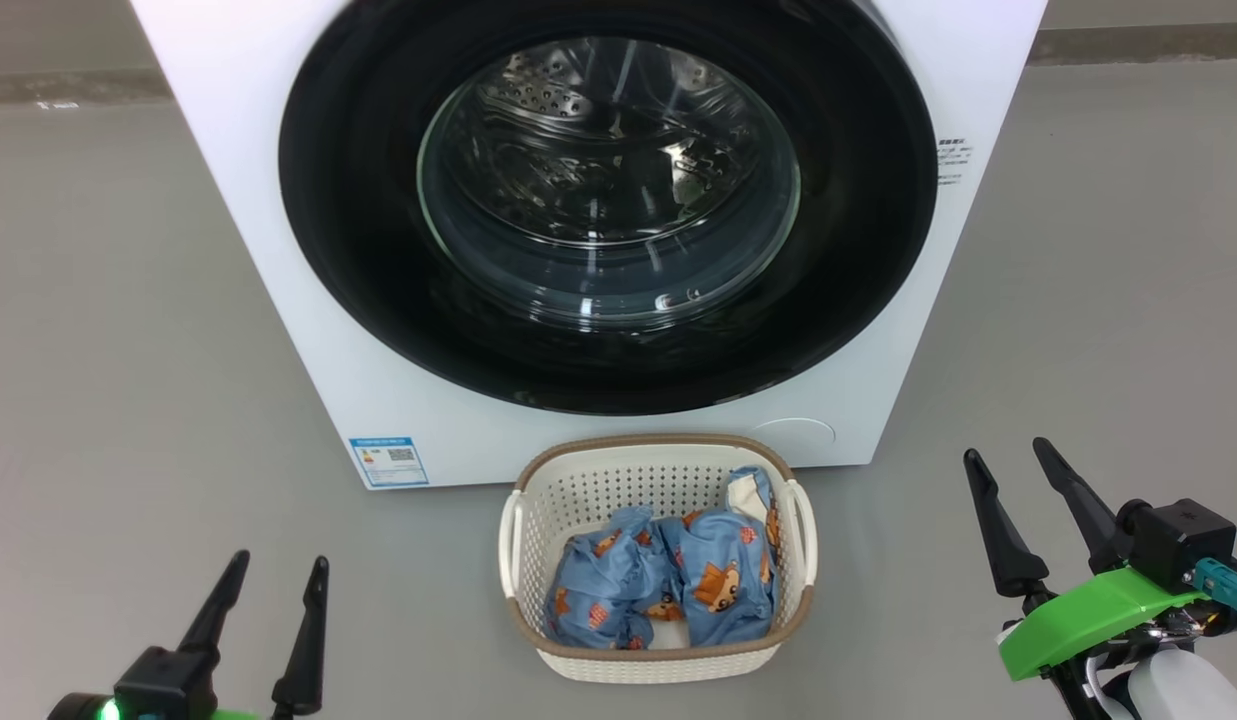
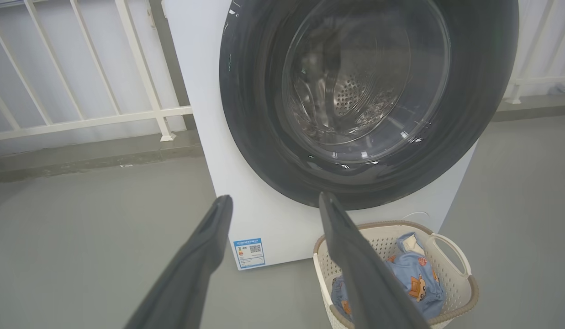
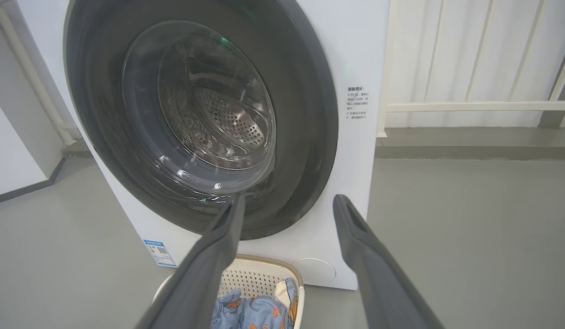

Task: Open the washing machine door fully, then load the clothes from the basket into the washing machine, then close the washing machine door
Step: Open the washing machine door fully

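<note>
Railing (image 2: 95,121) behind washing machine (image 1: 348,375) in wrist views; left fingers (image 1: 304,640), right fingers (image 1: 1002,540) spread, empty.

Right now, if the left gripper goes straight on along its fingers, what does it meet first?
The left gripper would probably meet the washing machine front, just under the washing machine door rim; nothing between. Depth unclear.

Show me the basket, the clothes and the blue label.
basket (image 1: 668,662): head view, on its cream front wall.
clothes (image 1: 713,585): head view, on the blue fabric of the right-hand bundle.
label (image 1: 388,461): head view, on the middle of the sticker.
</note>
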Robot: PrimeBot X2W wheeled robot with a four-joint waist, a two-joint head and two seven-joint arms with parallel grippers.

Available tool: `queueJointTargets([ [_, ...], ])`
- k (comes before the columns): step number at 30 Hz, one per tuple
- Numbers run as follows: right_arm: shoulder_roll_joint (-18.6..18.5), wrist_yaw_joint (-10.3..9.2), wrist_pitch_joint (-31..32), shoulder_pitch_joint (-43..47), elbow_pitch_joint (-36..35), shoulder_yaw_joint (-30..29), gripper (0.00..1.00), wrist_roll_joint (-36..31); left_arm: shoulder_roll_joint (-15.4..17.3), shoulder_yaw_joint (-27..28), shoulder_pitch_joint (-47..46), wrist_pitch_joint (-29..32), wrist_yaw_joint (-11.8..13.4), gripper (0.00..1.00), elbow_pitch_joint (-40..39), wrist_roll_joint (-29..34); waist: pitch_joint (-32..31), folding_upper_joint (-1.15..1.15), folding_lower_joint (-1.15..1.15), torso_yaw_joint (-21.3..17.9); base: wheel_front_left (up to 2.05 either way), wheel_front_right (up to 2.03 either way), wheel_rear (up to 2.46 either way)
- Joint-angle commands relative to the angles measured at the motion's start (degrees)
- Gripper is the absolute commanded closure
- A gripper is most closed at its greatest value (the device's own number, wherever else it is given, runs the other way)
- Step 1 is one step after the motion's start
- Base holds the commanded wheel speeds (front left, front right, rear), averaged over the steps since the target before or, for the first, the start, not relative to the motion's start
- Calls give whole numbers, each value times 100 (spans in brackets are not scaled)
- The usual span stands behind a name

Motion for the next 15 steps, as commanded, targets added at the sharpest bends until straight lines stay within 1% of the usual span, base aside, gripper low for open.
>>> queueJointTargets([
  [1, -99, 31, -71, -115, -141, 54, 0, -43, 115, 191, -305, -61, 48, 0, -86, 33, 14, 0, 0, 9, 87, 87, -174],
  [4, -97, 31, -71, -125, -149, 38, 0, -41, 107, 203, -340, -61, 47, 0, -85, 56, 47, 0, 0, 23, 103, 103, -205],
  [15, -77, 31, -71, -180, -146, 17, 0, -42, 67, 174, -387, -61, 24, 0, -127, 116, 106, 0, 0, 46, 123, 123, -245],
])
